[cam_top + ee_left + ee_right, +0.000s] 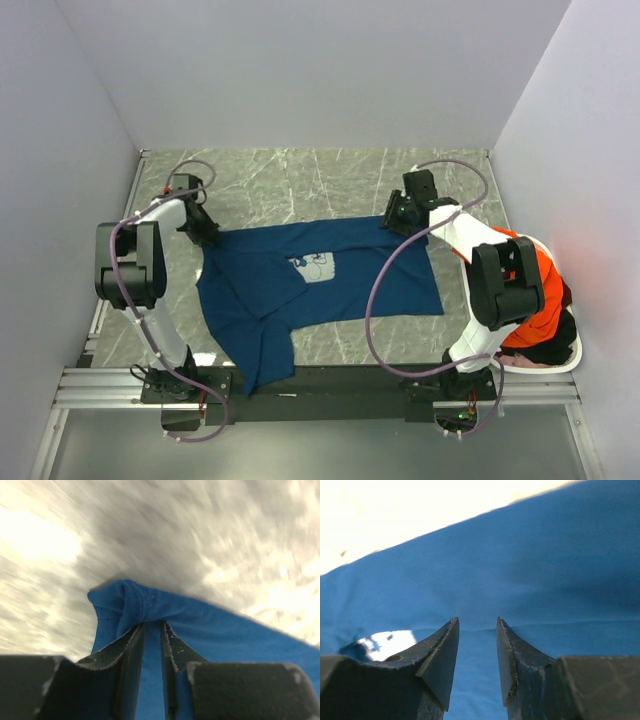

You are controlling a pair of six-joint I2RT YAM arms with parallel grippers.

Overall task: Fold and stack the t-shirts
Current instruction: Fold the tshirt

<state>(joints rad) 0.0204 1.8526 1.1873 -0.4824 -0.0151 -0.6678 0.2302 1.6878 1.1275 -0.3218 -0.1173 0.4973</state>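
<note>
A navy blue t-shirt [330,290] with a pale chest print [315,266] lies spread on the marble table, one sleeve part hanging over the near edge. My left gripper [205,232] is at its far left corner. In the left wrist view it [153,626] is part open at a bunched fold of the blue cloth [225,625]. My right gripper [395,218] is at the far right corner. In the right wrist view it [477,621] has its jaws apart over the blue cloth [520,570]. An orange t-shirt [545,290] lies in the basket, partly hidden by the right arm.
The white basket [572,355] stands at the right edge beside the right arm's base, with a dark garment [545,350] under the orange one. Walls close in the table on three sides. A metal rail [320,385] runs along the near edge.
</note>
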